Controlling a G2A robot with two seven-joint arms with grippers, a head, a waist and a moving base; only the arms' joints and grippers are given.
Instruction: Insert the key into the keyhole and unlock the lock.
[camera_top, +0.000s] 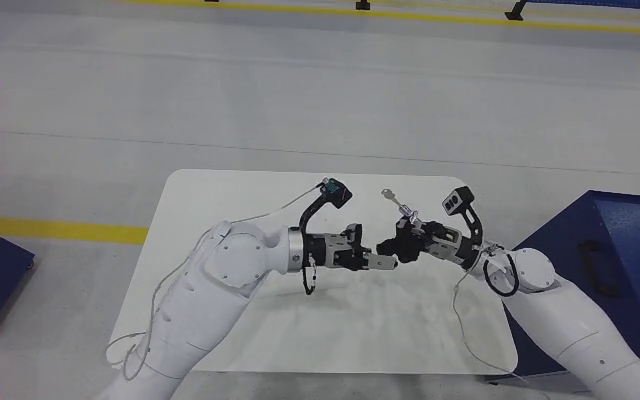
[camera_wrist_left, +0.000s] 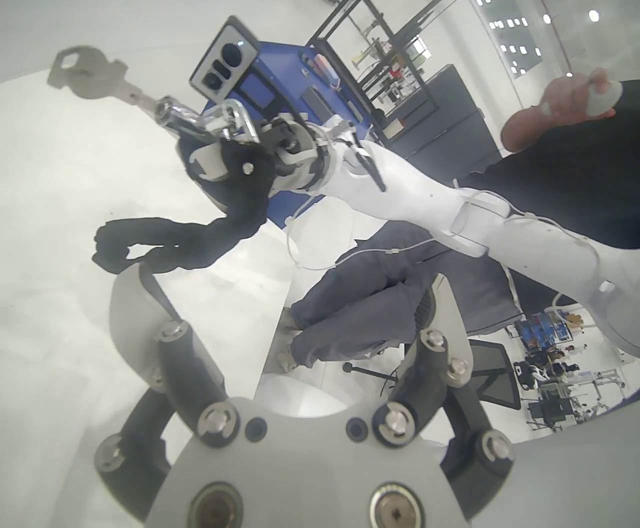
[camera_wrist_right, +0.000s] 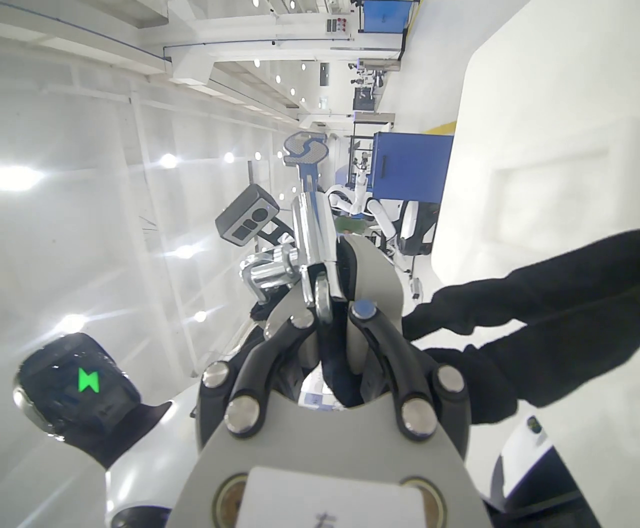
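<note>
From above, the left gripper (camera_top: 384, 262) and the right gripper (camera_top: 407, 243) are very close together over the white table (camera_top: 230, 200). The right gripper holds a shiny lock (camera_top: 405, 213). The key (camera_top: 389, 195) sticks out of the lock.

From the left wrist, the left gripper (camera_wrist_left: 295, 300) has its fingers (camera_wrist_left: 445, 310) wide apart and holds nothing. Farther off, the right gripper (camera_wrist_left: 235, 142) holds the lock (camera_wrist_left: 200, 117), with the key (camera_wrist_left: 85, 75) pushed into its end.

From the right wrist, the right gripper (camera_wrist_right: 327, 295) is squeezed tight on the lock (camera_wrist_right: 312, 225). The key (camera_wrist_right: 305, 150) stands in the lock's far end.
</note>
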